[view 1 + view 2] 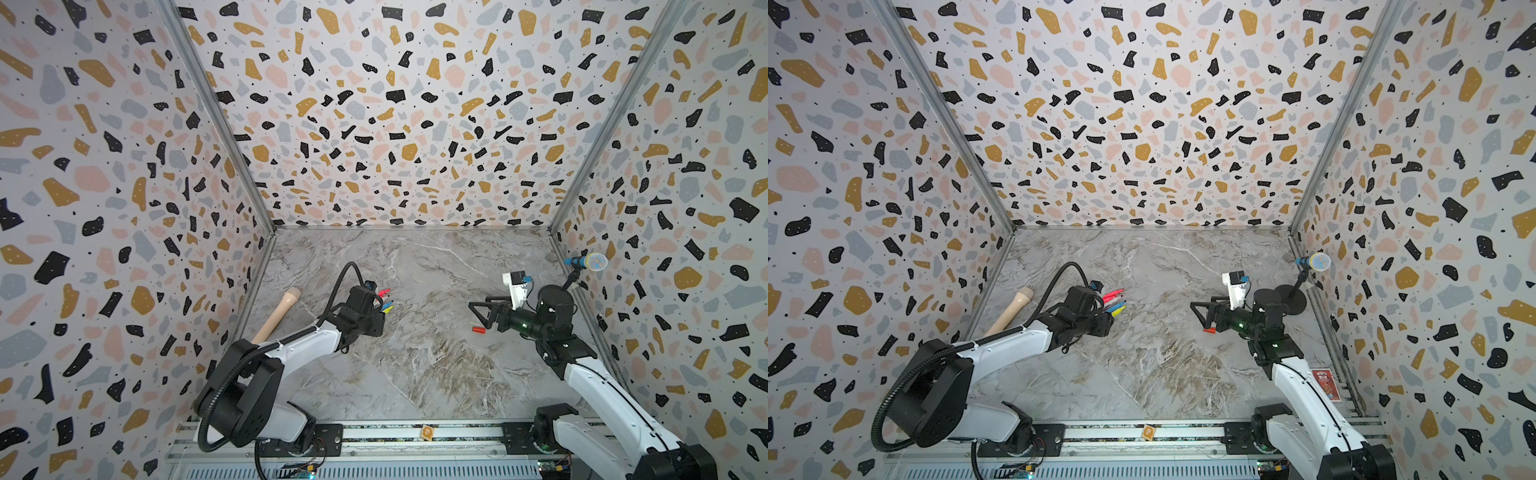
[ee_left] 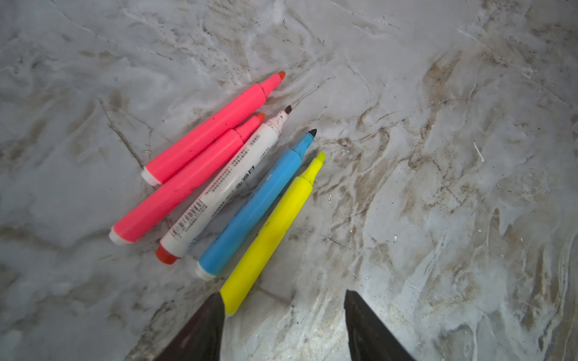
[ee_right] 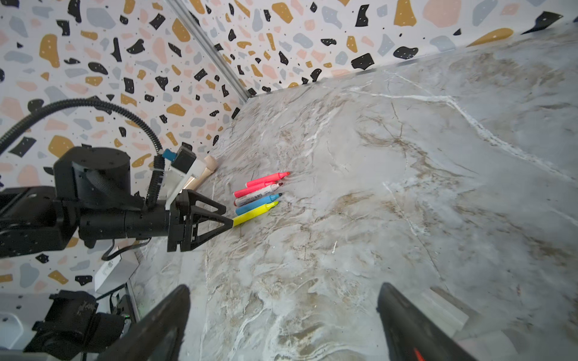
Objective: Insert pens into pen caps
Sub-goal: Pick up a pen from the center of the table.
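1. Table: grey marble top. All items below rest on it unless stated otherwise.

2. Stick: long and beige. It lies at the left edge, behind my left arm.

3. Microphone: blue, on a black stand in the far right corner.

4. My left gripper: jaws partly apart, with nothing between them. One finger sits at the rear end of the yellow pen. I cannot tell whether the two touch.

5. My right gripper: jaws wide and empty. It is low over the right half of the table and points toward the left gripper.

6. Pens: five in all, uncapped, left of centre, directly ahead of my left gripper.
   - They lie side by side with their tips pointing away from that gripper.
   - Going outward from the yellow pen: blue pen, white pen with a red rear end, then two pink pens.

7. Cap: red, lying on its side just beside my right fingertips and well apart from the pens.

8. Tag: small and orange-tan. It sits on the front rail between my two bases.
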`<state>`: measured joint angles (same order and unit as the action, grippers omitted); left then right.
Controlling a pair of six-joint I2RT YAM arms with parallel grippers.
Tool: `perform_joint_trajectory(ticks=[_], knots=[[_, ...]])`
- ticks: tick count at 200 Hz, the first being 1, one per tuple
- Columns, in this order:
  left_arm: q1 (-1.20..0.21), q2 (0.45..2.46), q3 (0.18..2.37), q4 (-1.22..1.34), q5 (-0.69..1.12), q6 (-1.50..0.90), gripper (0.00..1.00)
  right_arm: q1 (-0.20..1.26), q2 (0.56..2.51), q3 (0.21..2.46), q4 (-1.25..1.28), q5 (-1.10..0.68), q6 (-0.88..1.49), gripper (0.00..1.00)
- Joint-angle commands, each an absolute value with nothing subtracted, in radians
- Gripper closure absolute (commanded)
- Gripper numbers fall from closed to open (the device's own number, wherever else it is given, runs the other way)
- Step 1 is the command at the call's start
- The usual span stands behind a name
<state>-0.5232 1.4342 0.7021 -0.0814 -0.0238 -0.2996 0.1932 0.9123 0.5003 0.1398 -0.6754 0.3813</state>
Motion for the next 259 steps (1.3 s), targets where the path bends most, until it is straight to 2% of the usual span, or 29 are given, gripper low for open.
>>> perform_joint_trajectory(ticks=[1, 28, 124, 181, 259], knots=[[-0.527, 1.475, 0.749, -0.055, -0.006, -0.276, 0.43, 0.212, 0.937, 0.531, 0.095, -0.692, 0.329, 0.11], [-0.528, 1.516, 0.775, -0.059, -0.014, -0.263, 0.44, 0.236, 0.974, 0.55, 0.098, -0.689, 0.318, 0.15], [-0.528, 1.625, 0.832, -0.058, -0.009, -0.241, 0.53, 0.27, 0.996, 0.536, 0.137, -0.675, 0.321, 0.16], [-0.531, 1.64, 0.824, -0.055, -0.014, -0.237, 0.57, 0.275, 1.003, 0.519, 0.159, -0.679, 0.338, 0.16], [-0.551, 1.651, 0.824, -0.067, -0.02, -0.233, 0.67, 0.279, 0.973, 0.525, 0.143, -0.666, 0.35, 0.17]])
